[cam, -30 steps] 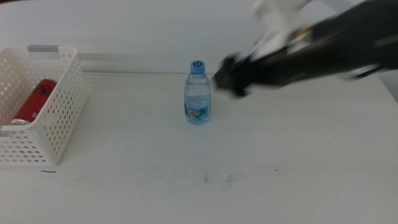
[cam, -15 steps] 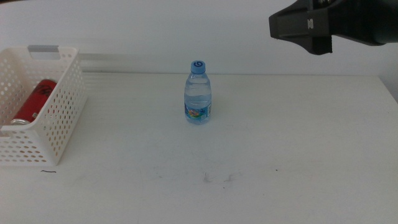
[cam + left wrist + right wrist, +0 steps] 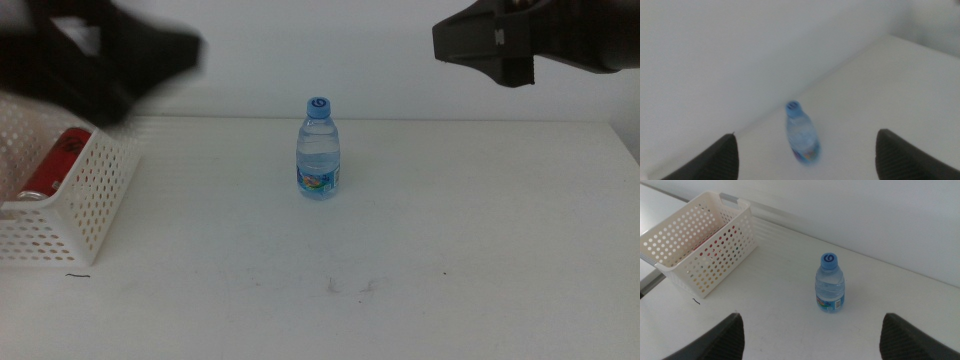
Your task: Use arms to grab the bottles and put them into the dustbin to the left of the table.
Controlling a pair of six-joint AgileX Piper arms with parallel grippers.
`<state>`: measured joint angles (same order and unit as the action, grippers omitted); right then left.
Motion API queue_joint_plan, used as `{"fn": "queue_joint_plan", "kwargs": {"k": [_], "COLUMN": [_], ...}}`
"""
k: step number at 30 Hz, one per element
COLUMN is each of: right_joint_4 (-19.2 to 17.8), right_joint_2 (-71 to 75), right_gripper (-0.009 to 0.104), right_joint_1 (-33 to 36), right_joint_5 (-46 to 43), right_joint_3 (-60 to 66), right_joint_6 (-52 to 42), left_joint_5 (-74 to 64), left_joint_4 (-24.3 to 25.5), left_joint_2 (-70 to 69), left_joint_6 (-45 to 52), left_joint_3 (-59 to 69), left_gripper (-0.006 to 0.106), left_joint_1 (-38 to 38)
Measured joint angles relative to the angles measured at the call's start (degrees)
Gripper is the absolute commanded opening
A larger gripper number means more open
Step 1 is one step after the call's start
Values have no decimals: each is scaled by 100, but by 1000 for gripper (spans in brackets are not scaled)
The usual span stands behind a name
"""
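A small clear water bottle (image 3: 318,150) with a blue cap stands upright mid-table, also seen in the left wrist view (image 3: 801,134) and the right wrist view (image 3: 830,284). The red can (image 3: 55,165) lies inside the white perforated dustbin (image 3: 95,205) at the table's left; the dustbin also shows in the right wrist view (image 3: 700,255). My left gripper (image 3: 150,55), blurred by motion, is high above the dustbin, open and empty (image 3: 806,139). My right gripper (image 3: 490,42) hangs high at the upper right, open and empty (image 3: 812,319). The yellow tea bottle is out of view.
The white table (image 3: 450,240) has faint dark marks near its front (image 3: 350,287). A white wall runs behind the table's far edge. The table's right edge shows at far right.
My right arm has pulled up and away from the bottle to the upper right and now holds still. My left arm has swept into view above the dustbin. The bottle has not moved.
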<state>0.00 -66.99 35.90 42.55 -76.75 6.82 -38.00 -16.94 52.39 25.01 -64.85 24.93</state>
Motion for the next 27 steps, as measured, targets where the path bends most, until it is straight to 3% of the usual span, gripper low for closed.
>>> {"fn": "queue_joint_plan", "kwargs": {"k": [3,6,9,16,21,27], "right_joint_4": [122,191,274,487,550,550], "right_joint_2": [0,0,0,0,0,0], "right_gripper": [74,74,74,74,74,74], "right_joint_1": [0,0,0,0,0,0], "right_joint_5": [0,0,0,0,0,0], "right_joint_3": [0,0,0,0,0,0], "right_joint_6": [0,0,0,0,0,0], "left_joint_5": [2784,4883,5756,7815,9159,9581], "left_joint_4": [1799,2249,2246,2184,2134,2125], "left_joint_2": [-141,255,1117,3092,4368,5415], "left_joint_6": [-1482,-2576,-2965,-2998,-2974,-3017], "left_joint_3": [1975,3456,4051,4114,3797,2968], "left_gripper": [94,94,94,94,94,94], "left_joint_1": [886,906,596,251,203,203]}}
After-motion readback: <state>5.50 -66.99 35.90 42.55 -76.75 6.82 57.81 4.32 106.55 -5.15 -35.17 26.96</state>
